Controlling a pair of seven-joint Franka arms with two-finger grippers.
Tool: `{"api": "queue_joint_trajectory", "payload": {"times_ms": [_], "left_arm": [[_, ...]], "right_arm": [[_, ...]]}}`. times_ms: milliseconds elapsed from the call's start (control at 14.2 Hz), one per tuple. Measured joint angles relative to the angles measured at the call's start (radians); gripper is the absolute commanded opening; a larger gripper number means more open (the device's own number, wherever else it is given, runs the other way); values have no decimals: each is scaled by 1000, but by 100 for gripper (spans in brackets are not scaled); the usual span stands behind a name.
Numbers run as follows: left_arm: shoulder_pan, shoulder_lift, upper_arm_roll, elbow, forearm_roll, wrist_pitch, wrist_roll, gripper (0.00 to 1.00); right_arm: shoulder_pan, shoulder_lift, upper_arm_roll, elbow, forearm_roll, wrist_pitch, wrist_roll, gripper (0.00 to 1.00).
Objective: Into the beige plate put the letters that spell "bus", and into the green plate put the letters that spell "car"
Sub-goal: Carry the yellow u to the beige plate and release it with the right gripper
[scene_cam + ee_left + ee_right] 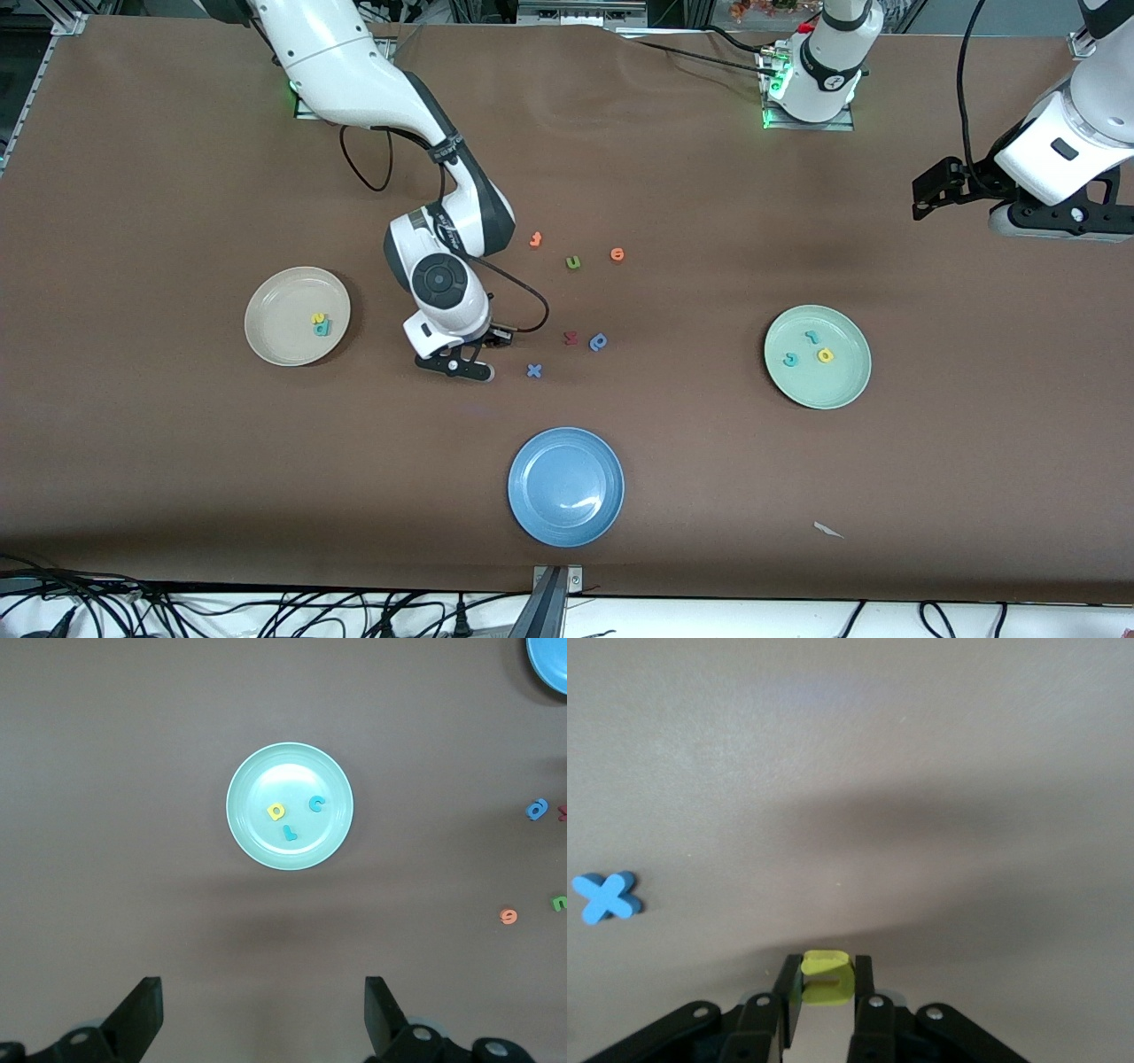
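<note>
My right gripper [456, 363] is low over the table between the beige plate [279, 306] and a blue "x", shut on a yellow letter [828, 966], which looks like the "u", pinched between its fingers [788, 983]. A yellow "s" [317, 317] and a teal "b" [322, 330] lie in the beige plate. In the green plate [824, 385] lie a teal "r" [811, 336], a teal "c" [790, 359] and a yellow "a" [825, 355]. My left gripper [926, 197] waits open, high at the left arm's end, looking down on the green plate [266, 780].
A blue plate [565, 486] sits near the front edge. Loose letters lie mid-table: a blue "x" [533, 370], a red letter [570, 338], a blue "p" [598, 342], a green "u" [573, 262] and two orange letters [535, 239], [617, 255].
</note>
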Motion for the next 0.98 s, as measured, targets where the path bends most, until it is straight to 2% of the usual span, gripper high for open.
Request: {"api": "queue_joint_trajectory", "payload": {"times_ms": [140, 351, 561, 842, 912, 982], "left_arm": [[0, 0, 0, 0, 0, 0, 1, 100], [2, 0, 1, 1, 0, -1, 2, 100], [7, 0, 1, 2, 0, -1, 3, 100], [10, 0, 1, 2, 0, -1, 6, 100], [10, 0, 1, 2, 0, -2, 6, 100], [11, 0, 1, 2, 0, -2, 6, 100]], "right_arm": [[-16, -28, -43, 20, 0, -72, -83, 10], [-38, -113, -106, -55, -2, -97, -211, 10], [-39, -243, -192, -228, -3, -61, -422, 10], [-43, -373, -310, -516, -3, 145, -711, 11], [-44, -382, -331, -569, -3, 205, -768, 15], [-45, -384, -346, -616, -3, 265, -816, 32]]}}
